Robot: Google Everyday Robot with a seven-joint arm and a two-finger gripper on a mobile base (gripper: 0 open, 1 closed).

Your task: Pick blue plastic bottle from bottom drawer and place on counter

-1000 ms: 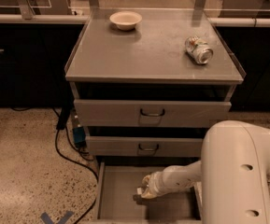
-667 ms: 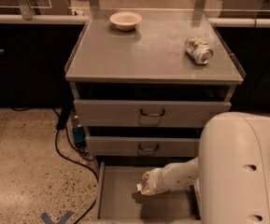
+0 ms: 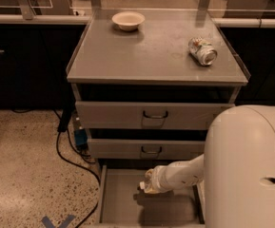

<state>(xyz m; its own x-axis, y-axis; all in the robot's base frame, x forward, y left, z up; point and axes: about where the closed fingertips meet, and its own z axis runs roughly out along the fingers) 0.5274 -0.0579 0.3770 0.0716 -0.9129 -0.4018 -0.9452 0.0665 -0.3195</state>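
The bottom drawer (image 3: 120, 205) is pulled open at the foot of the cabinet, showing its flat grey floor. My white arm reaches in from the right, and my gripper (image 3: 147, 185) hangs just above the drawer floor at its middle, casting a shadow below. A small pale thing (image 3: 149, 178) at the gripper's tip looks like the blue plastic bottle; I cannot tell whether it is gripped. The counter (image 3: 151, 56) is the grey cabinet top above.
A white bowl (image 3: 128, 20) sits at the counter's back left and a crushed silver can (image 3: 202, 50) at its right. Two closed drawer fronts (image 3: 153, 115) are above the open drawer. Black cables (image 3: 65, 151) run over the speckled floor at the left. My arm's bulky body (image 3: 251, 170) fills the lower right.
My gripper has risen slightly above the drawer floor and stays over its middle. My arm's white body has shifted a little in the lower right.
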